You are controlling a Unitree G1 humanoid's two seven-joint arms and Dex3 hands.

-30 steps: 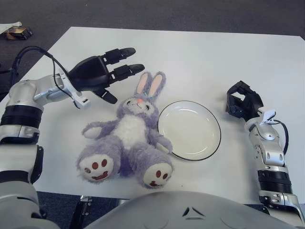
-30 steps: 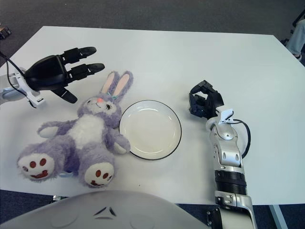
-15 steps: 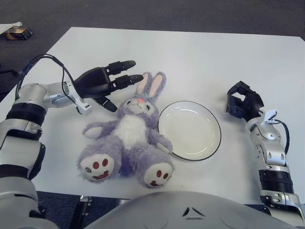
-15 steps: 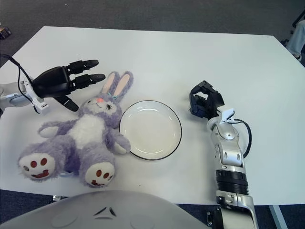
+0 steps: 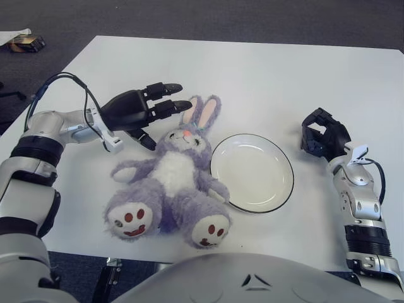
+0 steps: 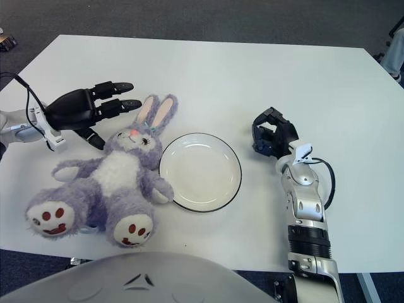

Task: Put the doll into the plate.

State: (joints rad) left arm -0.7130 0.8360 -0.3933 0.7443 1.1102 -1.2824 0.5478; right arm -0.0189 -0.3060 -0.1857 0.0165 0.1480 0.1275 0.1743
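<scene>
The black three-fingered left hand [image 5: 140,110] has dropped closer, fingers spread and empty, beside the head of the purple plush rabbit doll [image 5: 172,178], which lies touching the white black-rimmed plate [image 5: 252,172]; a grasp looks imminent. The right hand [image 5: 323,138] shows right of the plate

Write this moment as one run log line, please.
left hand: open, beside doll's ears | doll: on table, left of plate | plate: holds nothing | right hand: idle, right of plate
</scene>
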